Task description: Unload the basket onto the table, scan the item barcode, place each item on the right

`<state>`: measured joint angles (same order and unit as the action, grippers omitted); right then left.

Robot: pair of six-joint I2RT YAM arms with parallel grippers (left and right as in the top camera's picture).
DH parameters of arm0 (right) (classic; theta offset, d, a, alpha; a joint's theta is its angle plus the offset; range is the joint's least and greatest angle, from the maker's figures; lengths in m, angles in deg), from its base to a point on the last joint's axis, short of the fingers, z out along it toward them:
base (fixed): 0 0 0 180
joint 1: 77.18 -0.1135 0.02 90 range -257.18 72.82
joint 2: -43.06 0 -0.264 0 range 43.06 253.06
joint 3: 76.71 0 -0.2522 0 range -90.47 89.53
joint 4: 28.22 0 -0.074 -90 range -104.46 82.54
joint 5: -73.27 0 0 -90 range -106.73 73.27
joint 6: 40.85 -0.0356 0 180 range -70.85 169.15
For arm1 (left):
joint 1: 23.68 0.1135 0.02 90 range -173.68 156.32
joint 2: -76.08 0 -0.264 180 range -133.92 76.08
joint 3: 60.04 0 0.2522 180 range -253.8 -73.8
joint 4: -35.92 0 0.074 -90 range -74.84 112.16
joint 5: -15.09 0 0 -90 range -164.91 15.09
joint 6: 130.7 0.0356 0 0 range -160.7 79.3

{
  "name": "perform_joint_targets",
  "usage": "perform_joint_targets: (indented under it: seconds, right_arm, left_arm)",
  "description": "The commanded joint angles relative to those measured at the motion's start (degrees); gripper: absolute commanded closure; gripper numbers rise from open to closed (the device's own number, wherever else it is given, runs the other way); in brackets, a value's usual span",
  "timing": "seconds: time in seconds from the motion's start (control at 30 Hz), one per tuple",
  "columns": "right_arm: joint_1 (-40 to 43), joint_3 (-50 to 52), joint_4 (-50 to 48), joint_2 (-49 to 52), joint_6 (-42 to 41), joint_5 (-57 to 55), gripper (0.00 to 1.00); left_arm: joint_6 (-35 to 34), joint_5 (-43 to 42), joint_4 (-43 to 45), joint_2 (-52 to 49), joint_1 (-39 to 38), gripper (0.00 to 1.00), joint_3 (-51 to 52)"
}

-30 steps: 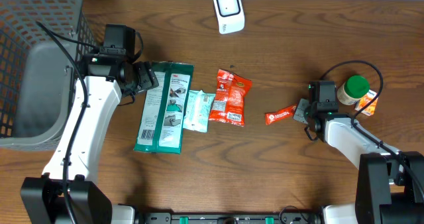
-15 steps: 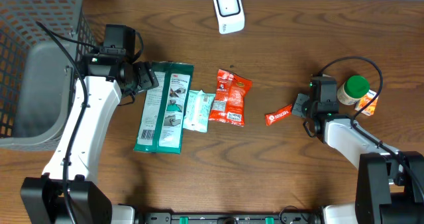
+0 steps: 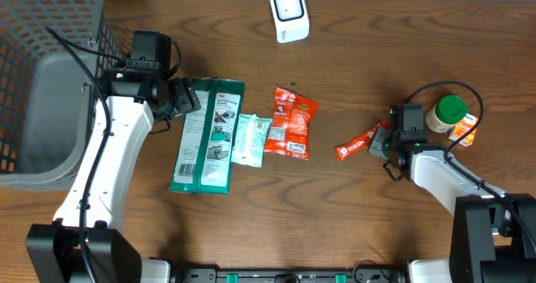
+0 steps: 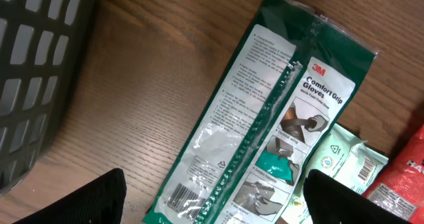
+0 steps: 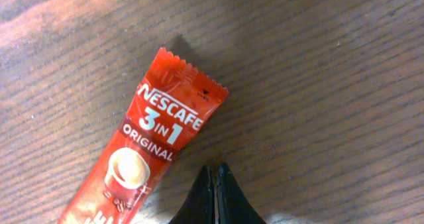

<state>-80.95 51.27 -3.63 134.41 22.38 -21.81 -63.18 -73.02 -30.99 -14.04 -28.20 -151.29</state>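
Two arms reach out over the wooden table (image 3: 335, 216), and every place below is given from the white scanner (image 3: 289, 13) lying at the far edge. Nearest the robot, well short of the scanner and to its right, the right gripper (image 3: 381, 139) has its jaws pressed fully together with nothing between them; in the wrist view its tips (image 5: 213, 184) sit just beside the long edge of a red Nescafé 3-in-1 sachet (image 5: 142, 158), which lies flat and slantwise on the wood. Short of the scanner and to its left lies a green 3M glove pack (image 3: 208, 136) with its printed back and small barcode facing up. A pale green wipes packet (image 3: 249, 139) overlaps its right edge, and a red snack pouch (image 3: 291, 122) lies almost straight below the scanner. The left gripper (image 3: 186, 96) hovers at the glove pack's far left corner, jaws spread wide and holding nothing. Far right of the scanner stands a green-capped bottle (image 3: 446, 113) against an orange packet (image 3: 466, 131). Far left of the scanner sits a grey basket (image 3: 50, 82).
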Motion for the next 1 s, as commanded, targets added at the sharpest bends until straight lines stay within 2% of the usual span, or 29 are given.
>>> perform_joint_targets:
  seconds: [0.0,0.2,0.4,0.6,0.67,0.8,0.97]
  right_arm:
    - [-0.09,0.57,-0.83,2.08,-2.29,-1.05,0.99]
    - [-0.09,0.57,-8.74,9.75,-0.74,1.2,0.99]
    - [-0.09,0.31,-18.84,12.83,8.72,7.19,0.99]
    - [-0.07,-1.38,-19.08,10.75,11.19,10.19,0.99]
    - [-0.07,-2.14,-18.4,9.9,10.43,14.67,0.99]
    - [-0.09,-2.34,-17.53,9.88,6.01,15.89,0.99]
    - [0.0,-2.89,-17.42,9.64,7.8,15.08,0.99]
  left_arm:
    - [0.31,0.72,-0.17,0.24,0.22,0.14,-0.94]
    - [0.31,0.72,-0.17,0.24,0.22,0.14,-0.94]
    - [0.31,0.74,-0.17,0.24,0.22,0.14,-0.94]
    - [0.31,0.72,-0.17,0.24,0.22,0.14,-0.94]
    - [0.31,0.72,-0.17,0.24,0.22,0.14,-0.94]
    - [0.31,0.72,-0.17,0.24,0.22,0.14,-0.94]
    - [0.31,0.72,-0.17,0.24,0.22,0.14,-0.94]
